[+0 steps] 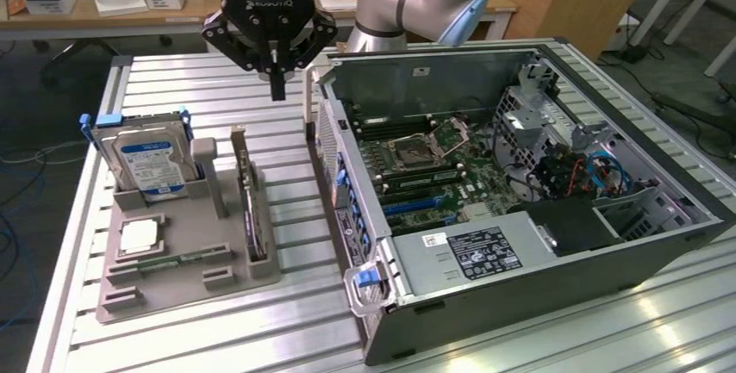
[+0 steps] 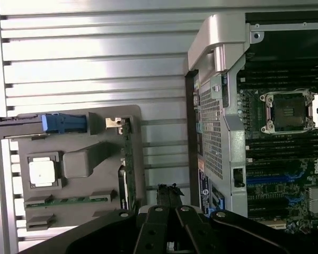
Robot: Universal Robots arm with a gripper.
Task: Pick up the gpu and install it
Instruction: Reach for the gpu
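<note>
Claw (image 1: pixel 277 87) pinched shut, empty, above bench (image 1: pixel 207 89) btwn tray (image 1: pixel 172 280) & PC case (image 1: pixel 552 257); gpu (image 1: pixel 245 190) stands on edge in tray slot near hard drive (image 1: pixel 144 162); risk: shut claw descending would jab card's top edge, not grip it

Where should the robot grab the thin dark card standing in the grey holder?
Probably its upper long edge, coming straight down from above. The gpu stands on edge in a slot of the grey holder, so only its top is free; the fingers would pinch its two flat faces.
</note>
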